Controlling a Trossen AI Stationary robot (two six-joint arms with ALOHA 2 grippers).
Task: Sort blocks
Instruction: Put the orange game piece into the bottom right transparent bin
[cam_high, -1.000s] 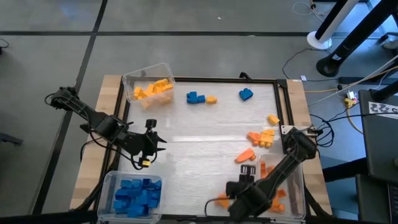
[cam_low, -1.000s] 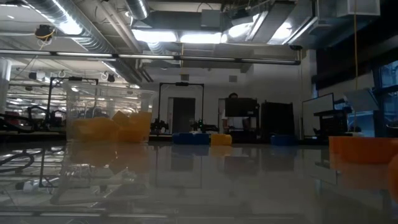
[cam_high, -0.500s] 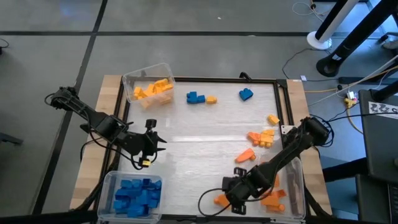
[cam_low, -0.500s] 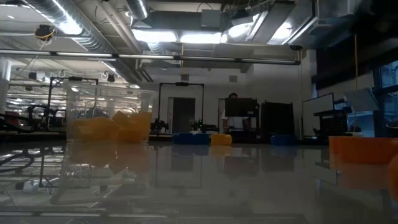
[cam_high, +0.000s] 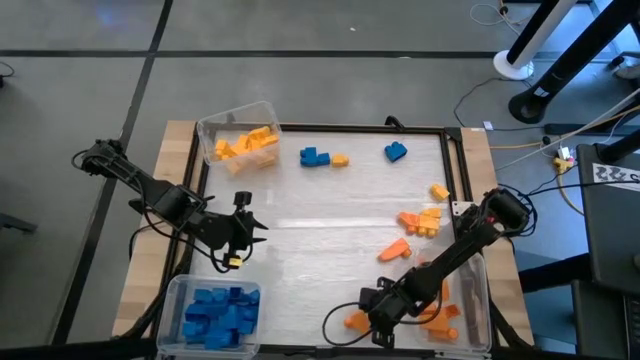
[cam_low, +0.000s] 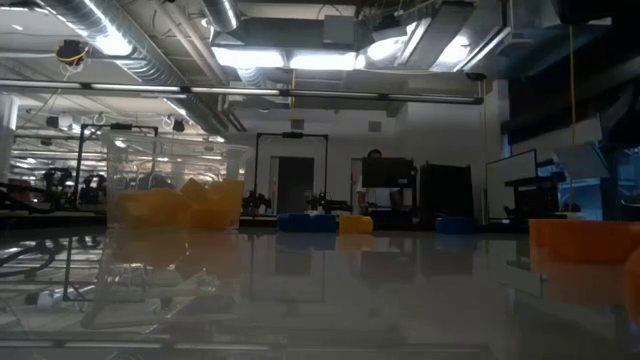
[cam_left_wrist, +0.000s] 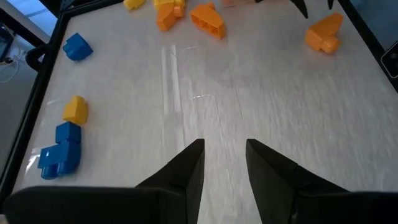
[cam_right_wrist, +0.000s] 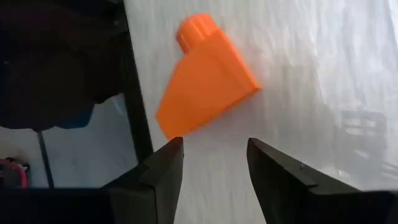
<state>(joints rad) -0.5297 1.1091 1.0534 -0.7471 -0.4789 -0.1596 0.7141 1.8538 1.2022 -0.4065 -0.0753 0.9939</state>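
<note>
Loose blocks lie on the white table: a blue cluster (cam_high: 315, 156) with a yellow one (cam_high: 340, 159), a single blue (cam_high: 395, 152), a yellow (cam_high: 439, 191), an orange group (cam_high: 420, 221) and an orange wedge (cam_high: 395, 250). By the near edge lies another orange wedge block (cam_right_wrist: 208, 74), also seen from above (cam_high: 353, 321). My right gripper (cam_right_wrist: 214, 155) stands open just above and short of it, pointing steeply down (cam_high: 366, 314). Over the table's left part, my left gripper (cam_left_wrist: 224, 152) hangs open with nothing between its fingers (cam_high: 258, 228).
Three clear bins stand at the table's corners. One at the far left holds yellow blocks (cam_high: 240, 135), one at the near left holds blue blocks (cam_high: 215, 312), and one at the near right holds orange blocks (cam_high: 455, 300). A black frame (cam_high: 455, 160) rims the table.
My right gripper has come down toward the table and tipped more steeply downward, ending over the orange wedge block by the near edge. The gap between its fingers looks the same, and the block has not moved.
</note>
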